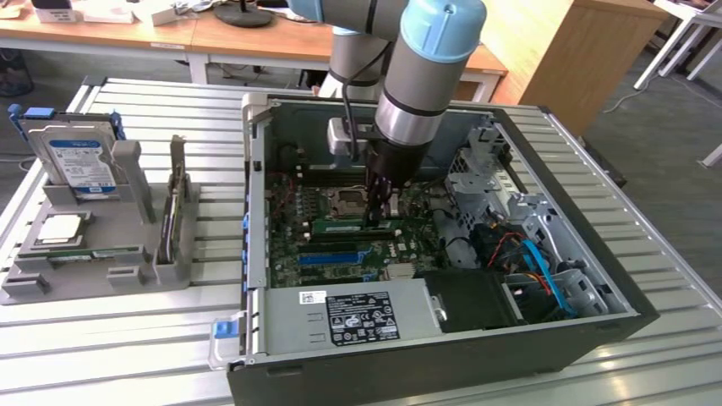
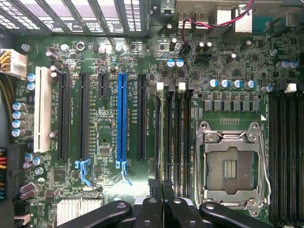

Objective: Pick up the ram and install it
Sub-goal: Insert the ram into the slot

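Note:
The ram (image 1: 338,225) is a narrow green stick standing on edge in the motherboard, just in front of the CPU socket (image 1: 341,200). My gripper (image 1: 384,220) reaches straight down into the open computer case and its fingers pinch the stick near its end toward the exterior view's right. In the wrist view the black fingers (image 2: 152,209) are drawn together, with my gripper (image 2: 164,190) right over the long black memory slots (image 2: 173,137) beside the empty CPU socket (image 2: 232,164). Seen edge-on there, the ram is hard to tell from the slots.
The case walls (image 1: 451,355) surround the work area, with a power supply (image 1: 350,317) in front and blue and red cables (image 1: 530,254) by the drive cage. A blue expansion slot (image 2: 122,118) lies beside black ones. A grey fixture (image 1: 34,283) holding a hard drive (image 1: 79,161) stands outside.

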`<state>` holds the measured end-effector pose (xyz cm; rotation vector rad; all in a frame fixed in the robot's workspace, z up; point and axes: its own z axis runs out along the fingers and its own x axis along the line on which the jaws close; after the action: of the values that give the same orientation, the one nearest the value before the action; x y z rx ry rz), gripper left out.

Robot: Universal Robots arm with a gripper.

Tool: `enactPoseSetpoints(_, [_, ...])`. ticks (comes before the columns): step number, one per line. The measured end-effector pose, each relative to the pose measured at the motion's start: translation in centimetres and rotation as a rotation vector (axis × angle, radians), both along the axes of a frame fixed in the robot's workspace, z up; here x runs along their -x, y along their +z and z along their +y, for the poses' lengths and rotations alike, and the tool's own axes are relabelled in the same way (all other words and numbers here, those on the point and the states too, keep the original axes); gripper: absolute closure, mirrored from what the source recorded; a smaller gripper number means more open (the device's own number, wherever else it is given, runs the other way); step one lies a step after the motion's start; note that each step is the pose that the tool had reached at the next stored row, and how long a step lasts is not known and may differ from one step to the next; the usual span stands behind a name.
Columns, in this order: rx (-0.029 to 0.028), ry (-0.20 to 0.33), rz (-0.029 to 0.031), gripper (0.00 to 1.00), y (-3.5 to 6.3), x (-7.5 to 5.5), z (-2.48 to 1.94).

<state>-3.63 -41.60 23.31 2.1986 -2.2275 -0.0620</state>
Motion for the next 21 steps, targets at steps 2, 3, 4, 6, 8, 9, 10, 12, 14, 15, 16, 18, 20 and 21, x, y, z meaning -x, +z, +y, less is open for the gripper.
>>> enactPoseSetpoints(2, [-0.0001, 0.0, 0.0, 0.88, -0.01, 0.0, -0.01])
enactPoseSetpoints(3, [-0.0001, 0.0, 0.0, 0.88, -0.02, 0.0, -0.03])
enactPoseSetpoints(4, [-0.0001, 0.0, 0.0, 0.88, -0.02, 0.0, -0.03])
enactPoseSetpoints(6, [-0.0001, 0.0, 0.0, 0.88, -0.02, 0.0, -0.03])
enactPoseSetpoints(8, [0.0002, 0.0, 0.0001, 0.88, -0.01, 0.0, -0.06])
enactPoseSetpoints(9, [0.0, 0.0, 0.0001, 0.88, -0.01, 0.0, -0.09])
enactPoseSetpoints(10, [0.0, 0.0, 0.0001, 0.88, -0.01, 0.0, -0.09])
enactPoseSetpoints(12, [0.0, 0.0, 0.0, 0.88, -0.01, 0.0, -0.09])
enactPoseSetpoints(14, [0.0, 0.0, 0.0, 0.88, -0.03, 0.0, -0.1])
enactPoseSetpoints(15, [-0.0001, 0.0, 0.0, 0.88, -0.08, 0.0, -0.1])
enactPoseSetpoints(16, [0.0002, 0.0, 0.0001, 0.88, -0.09, 0.0, -0.11])
enactPoseSetpoints(18, [0.0002, 0.0, 0.0001, 0.88, -0.1, 0.0, -0.1])
enactPoseSetpoints(20, [0.0001, 0.0, 0.0001, 0.88, -0.1, 0.0, -0.1])
enactPoseSetpoints(21, [0.0001, 0.0, 0.0001, 0.88, -0.12, 0.0, -0.1])
